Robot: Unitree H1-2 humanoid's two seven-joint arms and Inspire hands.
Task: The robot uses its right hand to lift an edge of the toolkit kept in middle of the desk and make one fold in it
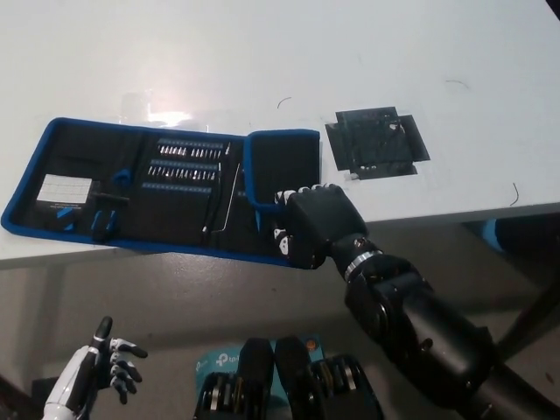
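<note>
Your right hand (313, 226) grips the kit's (157, 184) folded right flap at the desk's (262, 52) near edge. The kit's white label is unreadable. Your left hand (101, 367) hangs below the desk, fingers spread, empty.

A white desk (367, 52) fills the upper frame, with an open black, blue-edged toolkit (131, 184) lying at left centre near its front edge and a black taped patch (376, 142) just right of centre.
</note>
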